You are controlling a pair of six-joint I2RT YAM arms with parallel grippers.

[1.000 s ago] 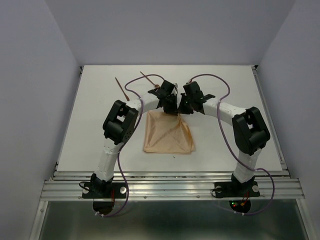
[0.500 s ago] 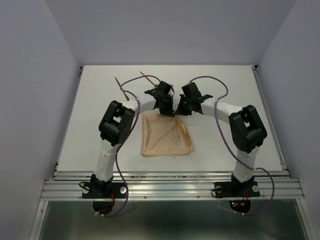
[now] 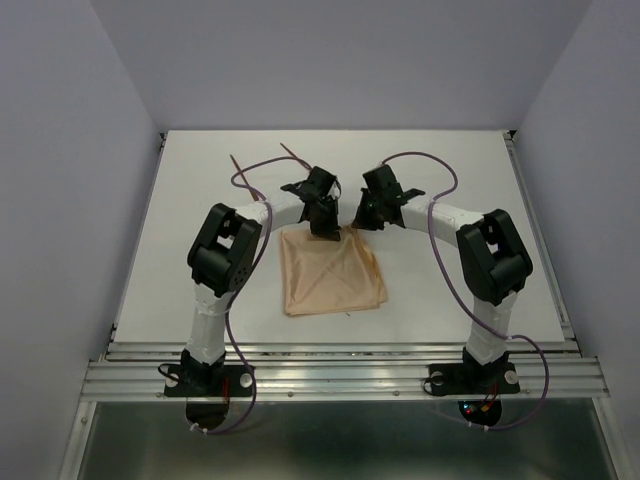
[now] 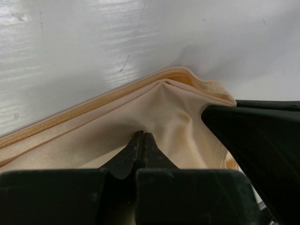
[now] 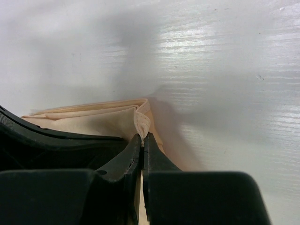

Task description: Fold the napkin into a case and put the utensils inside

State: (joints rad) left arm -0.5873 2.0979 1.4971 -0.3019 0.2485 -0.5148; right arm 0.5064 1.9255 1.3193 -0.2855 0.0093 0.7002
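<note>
The tan napkin [image 3: 333, 275] lies folded flat in the middle of the table. My left gripper [image 3: 325, 229] and right gripper [image 3: 360, 225] meet at its far edge, close together. In the left wrist view the left gripper [image 4: 142, 136] is shut, with the napkin [image 4: 178, 117] puckering at its tips. In the right wrist view the right gripper [image 5: 143, 136] is shut on a raised fold of the napkin [image 5: 89, 123] at its far corner. Two thin reddish-brown utensils [image 3: 238, 166] [image 3: 293, 153] lie on the table behind the left arm, partly crossed by its cable. No finished case shows.
White table [image 3: 450, 290] with raised side rails and a metal frame along the near edge. Purple cables loop over both arms. The right gripper's black finger [image 4: 262, 140] fills the right of the left wrist view.
Both grippers have moved left, the left one farther, with the napkin's far edge. That edge has gone from a raised point to a flatter, wider line. The left elbow has swung left.
</note>
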